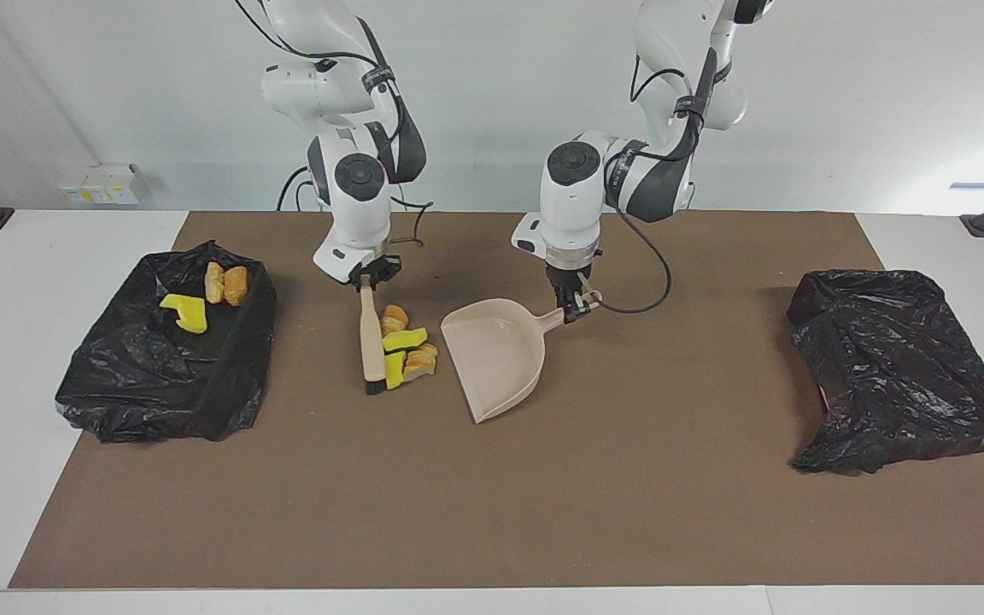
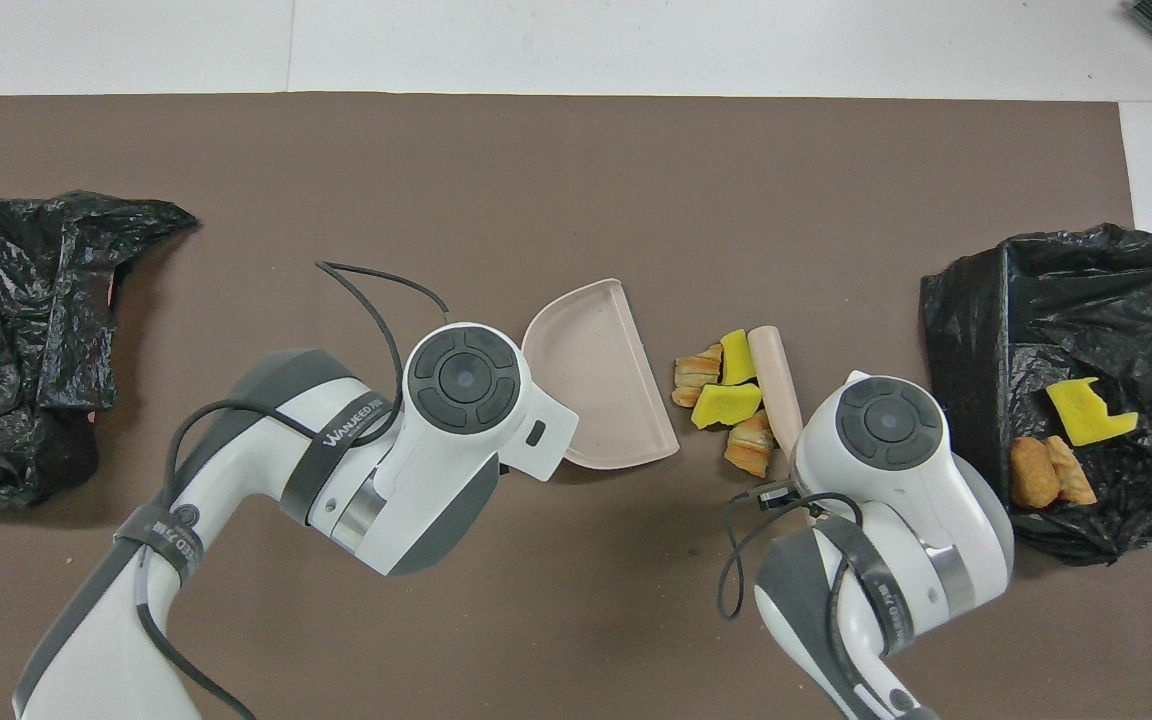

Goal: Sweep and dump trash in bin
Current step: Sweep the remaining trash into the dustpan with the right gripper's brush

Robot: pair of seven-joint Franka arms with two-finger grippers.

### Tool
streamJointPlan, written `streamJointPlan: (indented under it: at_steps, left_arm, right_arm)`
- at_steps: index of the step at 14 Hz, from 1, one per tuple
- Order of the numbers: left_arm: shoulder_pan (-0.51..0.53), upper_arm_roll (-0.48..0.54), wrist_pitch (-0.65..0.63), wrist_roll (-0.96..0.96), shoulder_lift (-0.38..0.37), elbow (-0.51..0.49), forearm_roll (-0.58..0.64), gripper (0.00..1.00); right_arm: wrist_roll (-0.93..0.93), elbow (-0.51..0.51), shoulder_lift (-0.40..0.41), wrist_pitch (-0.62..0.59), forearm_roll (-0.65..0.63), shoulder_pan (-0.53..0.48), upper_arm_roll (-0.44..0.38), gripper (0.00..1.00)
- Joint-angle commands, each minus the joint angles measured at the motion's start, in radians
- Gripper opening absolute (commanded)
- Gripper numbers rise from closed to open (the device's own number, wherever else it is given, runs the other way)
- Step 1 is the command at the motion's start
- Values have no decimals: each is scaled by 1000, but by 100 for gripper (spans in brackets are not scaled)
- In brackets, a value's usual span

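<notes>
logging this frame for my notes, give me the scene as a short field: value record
left end effector: shut on dustpan handle
right end effector: shut on brush handle
dustpan: on the mat, mouth turned toward the trash pile
brush: bristle end on the mat, against the pile, on the side away from the dustpan
trash pile: yellow and orange-brown chunks on the mat between brush and dustpan
bin: black-lined, at the right arm's end, some chunks inside
black bag: at the left arm's end
</notes>
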Motion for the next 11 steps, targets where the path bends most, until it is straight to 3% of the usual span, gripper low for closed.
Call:
streamJointPlan:
  at_steps: [1,4,7,9,11]
  left_arm:
    - [-42,12,35,27,-61,-86,23,0]
    - [-54,9,35,27,-75,-106,23,0]
    - [-66,9,88,27,-90,-149,23,0]
    - [-57,7,137,30,-95,-172,20,0]
    - [-43,7,157,29,-92,-173,-6,0]
  right_arm:
    - [39,15,62,62,87,47,6,0]
    - [37,112,102,-16,162,112,8,0]
    - [3,160,87,-56,385,120,8,0]
    - [-4,176,79,-70,405,120,6,0]
    - [-12,215,44,-160,388,107,-1,0]
